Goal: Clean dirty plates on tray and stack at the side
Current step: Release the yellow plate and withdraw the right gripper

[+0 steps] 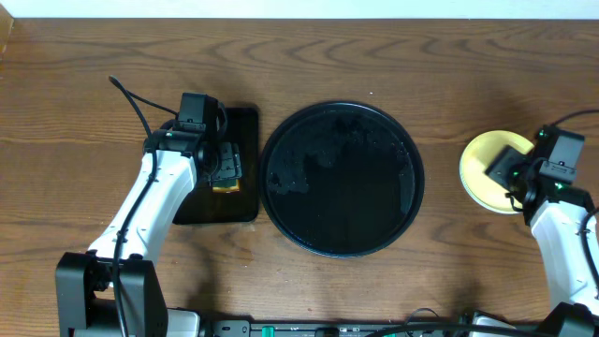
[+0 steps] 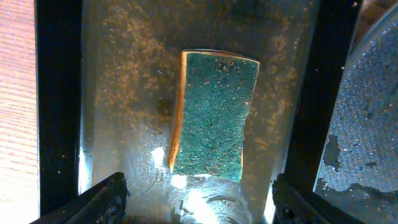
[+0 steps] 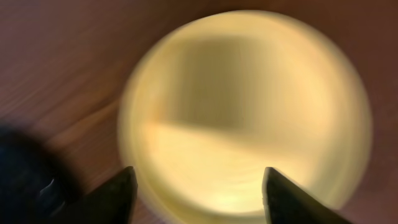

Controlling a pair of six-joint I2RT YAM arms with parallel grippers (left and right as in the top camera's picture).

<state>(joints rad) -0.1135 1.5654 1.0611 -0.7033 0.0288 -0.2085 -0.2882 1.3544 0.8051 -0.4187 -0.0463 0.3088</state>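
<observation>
Hovering with left gripper (image 2: 202, 196) spread wide over the sponge (image 2: 211, 115) in its small tray (image 2: 124, 93), right gripper (image 3: 202, 193) likewise parted above a blurred, seemingly clean yellow plate (image 3: 249, 93) right of the round tray (image 1: 342, 178).

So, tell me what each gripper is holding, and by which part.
Nothing is held. The left gripper hangs open above the sponge on the small tray; the right gripper is open over the yellow plate, also empty.
</observation>
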